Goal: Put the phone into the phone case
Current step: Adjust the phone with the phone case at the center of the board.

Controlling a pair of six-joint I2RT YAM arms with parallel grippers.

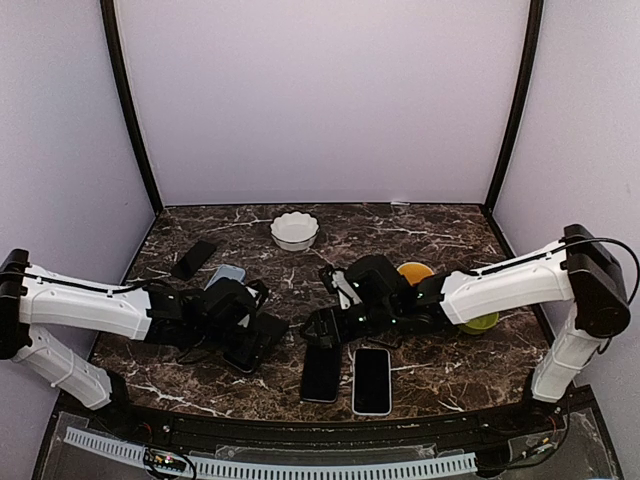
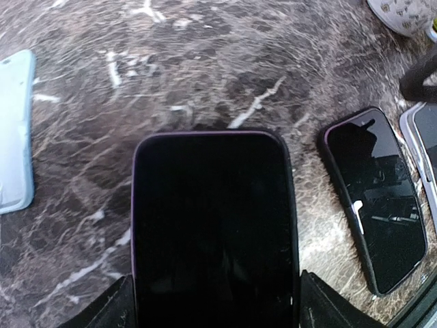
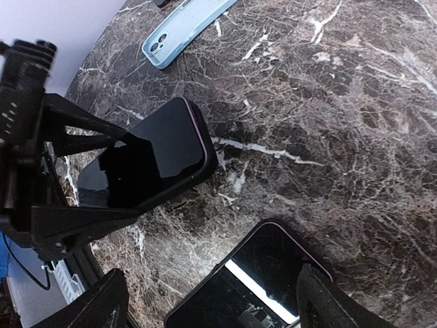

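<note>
Grasping the dark phone [image 2: 215, 225] by its sides, the left tool [image 2: 215, 304] fills lower centre; the blue case [image 2: 13, 130] lies at the left edge. The right tool [image 3: 215, 297] hangs released above a second phone [image 3: 273, 258].

No word, number, brand or sign can be read anywhere. The black glass-fronted phone with a purple edge [image 2: 212, 232] shows a blank dark screen. The second black phone [image 2: 375, 198], flat on the dark marble tabletop [image 2: 205, 61], carries only a small white fleck, too blurred to make out. The pale blue phone case [image 2: 13, 130] is plain.
</note>
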